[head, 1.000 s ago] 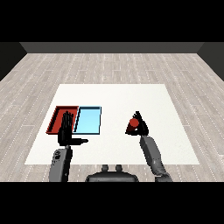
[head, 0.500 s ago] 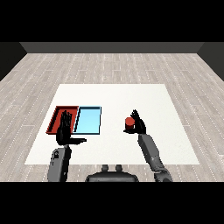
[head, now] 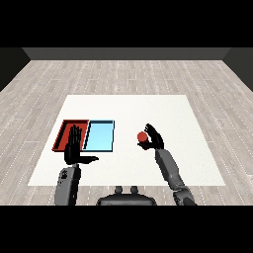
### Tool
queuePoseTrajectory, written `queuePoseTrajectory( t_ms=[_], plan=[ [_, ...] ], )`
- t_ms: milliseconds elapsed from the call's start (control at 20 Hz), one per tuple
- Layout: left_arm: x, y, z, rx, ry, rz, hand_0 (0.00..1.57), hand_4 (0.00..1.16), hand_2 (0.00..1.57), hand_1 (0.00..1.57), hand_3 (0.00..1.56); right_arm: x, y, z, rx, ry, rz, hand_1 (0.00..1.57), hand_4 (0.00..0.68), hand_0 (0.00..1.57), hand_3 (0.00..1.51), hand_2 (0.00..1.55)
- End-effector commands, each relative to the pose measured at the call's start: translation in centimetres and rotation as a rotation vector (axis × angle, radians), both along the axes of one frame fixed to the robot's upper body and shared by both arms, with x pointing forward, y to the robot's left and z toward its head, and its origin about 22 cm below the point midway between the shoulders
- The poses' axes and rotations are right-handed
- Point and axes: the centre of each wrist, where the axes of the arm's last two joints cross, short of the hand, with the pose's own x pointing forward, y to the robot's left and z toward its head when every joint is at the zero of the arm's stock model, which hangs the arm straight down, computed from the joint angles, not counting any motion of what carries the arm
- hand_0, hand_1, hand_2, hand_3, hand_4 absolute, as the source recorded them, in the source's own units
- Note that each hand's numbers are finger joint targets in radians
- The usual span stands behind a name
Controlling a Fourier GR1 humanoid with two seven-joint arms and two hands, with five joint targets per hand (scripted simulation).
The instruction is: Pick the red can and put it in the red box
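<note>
Since the right hand (head: 154,138) reaches for the red can (head: 143,136), it's clearly headed for the red tray (head: 63,133); left hand (head: 75,148) just sits flat open.

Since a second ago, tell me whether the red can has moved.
Yes. The red can, nudged by the open right hand, has shifted left across the table, closing toward the light blue tray.

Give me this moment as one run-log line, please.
phase: reaching for can | right hand: open, against red can | left hand: open, over red tray | can not yet in tray
</note>
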Motion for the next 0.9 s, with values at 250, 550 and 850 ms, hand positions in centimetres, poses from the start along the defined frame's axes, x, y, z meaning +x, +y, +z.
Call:
queuePoseTrajectory(
  t_ms=[250,550,850],
  plan=[
    [-2.8,0.8,-0.5,0.002,0.001,0.002,0.00,0.00,0.00,0.00,0.00,1.2,2.7,0.0,-0.164,0.023,-0.071,1.54,0.575,1.54,1.42,1.47],
    [-0.9,-0.4,-0.3,0.006,-0.010,0.009,0.00,0.00,0.00,0.00,0.00,0.5,0.6,0.0,-0.212,0.032,-0.039,1.53,0.551,1.53,1.42,1.47],
    [-0.5,-0.6,-0.9,-0.006,0.012,0.006,0.00,0.00,0.00,0.00,0.00,-1.1,1.6,-1.9,-0.202,0.021,-0.050,1.55,0.558,1.55,1.41,1.47]
  ],
)
